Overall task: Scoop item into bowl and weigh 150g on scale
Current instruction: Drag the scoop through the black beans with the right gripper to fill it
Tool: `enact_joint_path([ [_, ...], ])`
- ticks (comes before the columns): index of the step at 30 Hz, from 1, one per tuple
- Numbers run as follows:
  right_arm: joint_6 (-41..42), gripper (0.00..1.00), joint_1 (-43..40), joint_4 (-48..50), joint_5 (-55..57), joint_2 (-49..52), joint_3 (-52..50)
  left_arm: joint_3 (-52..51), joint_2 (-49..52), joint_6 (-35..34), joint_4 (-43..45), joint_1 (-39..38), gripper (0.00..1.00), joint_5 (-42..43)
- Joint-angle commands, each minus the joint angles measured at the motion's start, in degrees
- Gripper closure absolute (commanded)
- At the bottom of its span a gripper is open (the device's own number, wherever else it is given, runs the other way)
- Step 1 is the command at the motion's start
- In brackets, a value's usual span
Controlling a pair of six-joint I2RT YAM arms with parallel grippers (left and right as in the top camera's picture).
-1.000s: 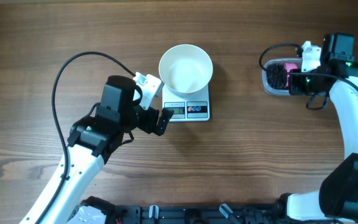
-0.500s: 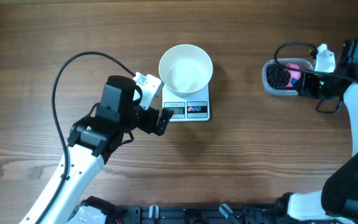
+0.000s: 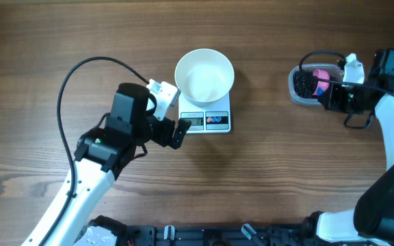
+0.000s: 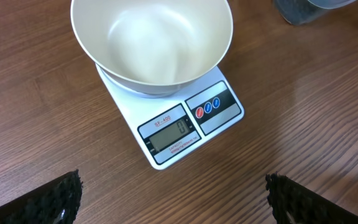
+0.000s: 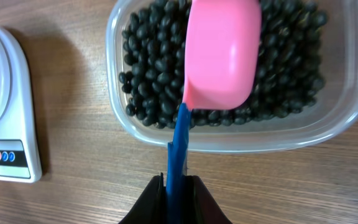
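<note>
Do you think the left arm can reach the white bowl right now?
Probably yes. The left claw is open and faces the bowl, which sits uncovered on the scale. Nothing stands in between.

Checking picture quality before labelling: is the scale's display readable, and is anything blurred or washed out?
Left wrist: the scale shows its display sharp, reading zero; the bowl has soft shading, no glare. Right wrist: beans crisp, pink scoop evenly lit. Overhead: the display is too small to read.
</note>
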Motion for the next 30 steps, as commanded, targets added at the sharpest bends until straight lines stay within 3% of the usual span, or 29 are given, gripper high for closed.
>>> enact_joint_path([
  [1, -1.01, 0.96, 0.20, 0.28, -6.08, 1.14, -0.96, -0.33, 0.44, 0.83, -0.02, -0.20, 0.00, 0.50],
  [30, 0.92, 0.96, -1.88, -0.13, -8.59, 1.14, -0.96, -0.33, 0.44, 0.83, -0.02, -0.20, 0.00, 0.50],
])
